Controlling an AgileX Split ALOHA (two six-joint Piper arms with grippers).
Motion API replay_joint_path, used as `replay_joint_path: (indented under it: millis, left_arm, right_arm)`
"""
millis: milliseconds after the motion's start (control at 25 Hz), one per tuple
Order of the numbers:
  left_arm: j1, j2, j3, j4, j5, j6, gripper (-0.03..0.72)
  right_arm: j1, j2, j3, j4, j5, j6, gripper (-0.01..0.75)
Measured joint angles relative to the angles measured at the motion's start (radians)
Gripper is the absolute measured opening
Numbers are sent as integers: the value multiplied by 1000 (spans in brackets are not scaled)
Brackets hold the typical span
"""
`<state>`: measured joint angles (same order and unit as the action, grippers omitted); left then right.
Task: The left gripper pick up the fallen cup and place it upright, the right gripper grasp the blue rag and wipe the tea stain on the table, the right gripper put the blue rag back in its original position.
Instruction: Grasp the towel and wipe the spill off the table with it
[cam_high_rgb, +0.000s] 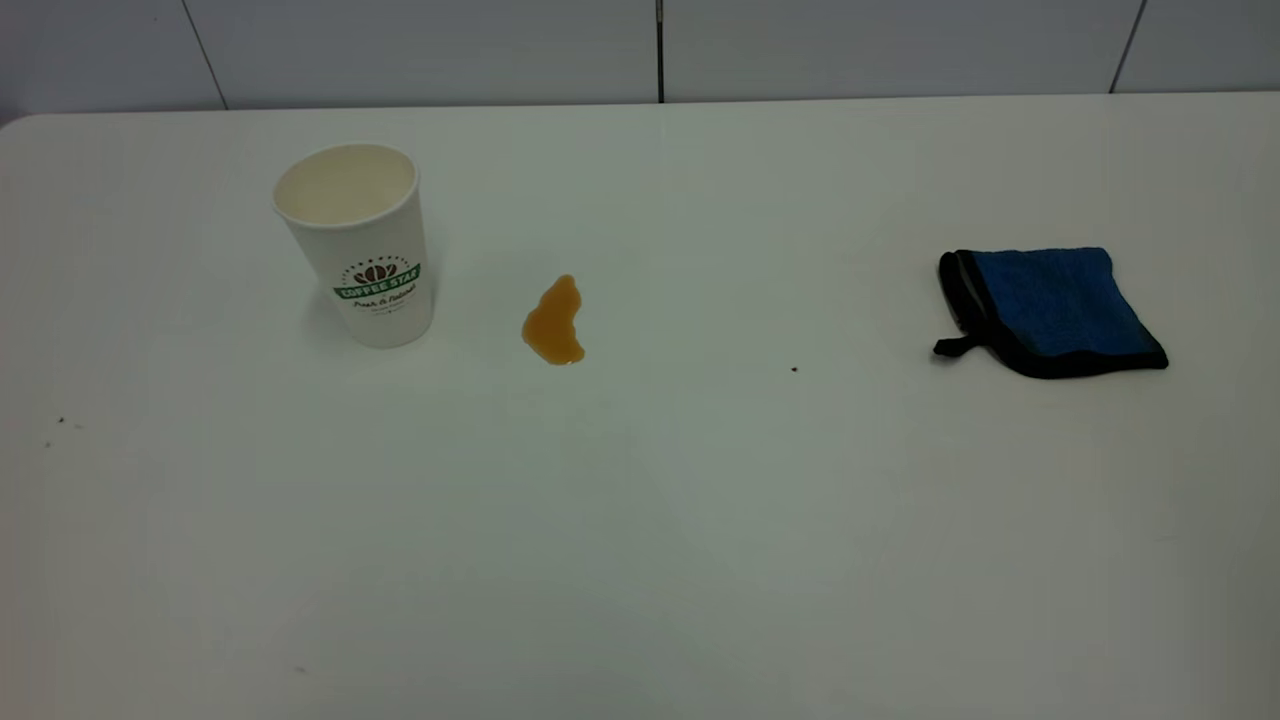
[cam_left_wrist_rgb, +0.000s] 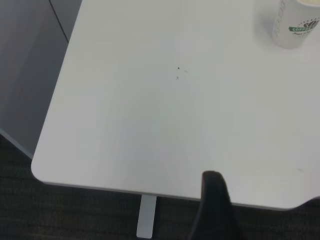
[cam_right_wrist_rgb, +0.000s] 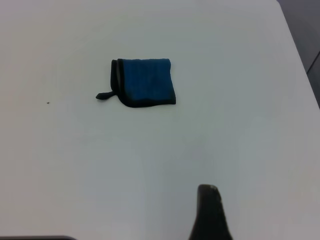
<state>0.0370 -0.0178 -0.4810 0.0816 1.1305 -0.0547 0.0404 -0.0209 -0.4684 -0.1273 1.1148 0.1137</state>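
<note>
Jaws of both arms show only as a single dark finger tip at the edge of each wrist view, so whether they are released or clenched cannot be told. That tip of the left gripper (cam_left_wrist_rgb: 216, 207) hangs over the near edge of the white bench (cam_high_rgb: 640, 520), close to a rounded corner, and the white dimpled paper cup (cam_high_rgb: 356, 243) stands well apart from it, far across the bare top. That tip of the right gripper (cam_right_wrist_rgb: 210, 212) hangs above open bench too, with the small folded blue terry rag (cam_right_wrist_rgb: 143, 82) lying well ahead of it, untouched.

In the exterior view the cup stands upright, mouth up, cream inside, its green "COFFEE STAR" banner with brown beans facing the camera. Just to its right, apart from its base, lies the amber-orange tea stain (cam_high_rgb: 554, 322), an irregular puddle running longways away from the camera. Far to the right the rag lies flat, black-edged, its short black loop tab pointing toward the stain. A few tiny dark specks (cam_high_rgb: 794, 369) dot the bench.
</note>
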Motion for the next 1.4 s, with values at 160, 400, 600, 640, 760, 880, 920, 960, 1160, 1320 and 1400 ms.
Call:
replay_joint_path:
  millis: [160, 400, 600, 640, 760, 880, 920, 960, 1160, 1320, 1400]
  left_arm:
    - [0, 0, 0, 0, 0, 0, 565]
    - [0, 0, 0, 0, 0, 0, 565]
    - [0, 0, 0, 0, 0, 0, 565]
    - [0, 0, 0, 0, 0, 0, 565]
    - [0, 0, 0, 0, 0, 0, 565]
    - [0, 0, 0, 0, 0, 0, 565]
    - [0, 0, 0, 0, 0, 0, 565]
    - [0, 0, 0, 0, 0, 0, 565]
    - [0, 0, 0, 0, 0, 0, 565]
    - [0, 0, 0, 0, 0, 0, 565]
    - [0, 0, 0, 0, 0, 0, 565]
  right_arm:
    - [0, 0, -6, 21, -2, -21, 587]
    - [0, 206, -83, 178, -154, -105, 593]
    - [0, 569, -83, 328, -370, -244, 606]
    - [0, 647, -83, 367, -428, -293, 605]
    - [0, 864, -83, 478, -589, -446, 605]
    - [0, 1087, -112, 595, -703, -590, 605]
    - [0, 1164, -136, 641, -731, -640, 605]
    - [0, 1240, -166, 678, -758, -683, 605]
    - [0, 1601, -349, 846, -836, -921, 605]
    - [0, 1896, -516, 883, -910, -994, 605]
    - [0, 2028, -607, 886, -932, -1001, 605]
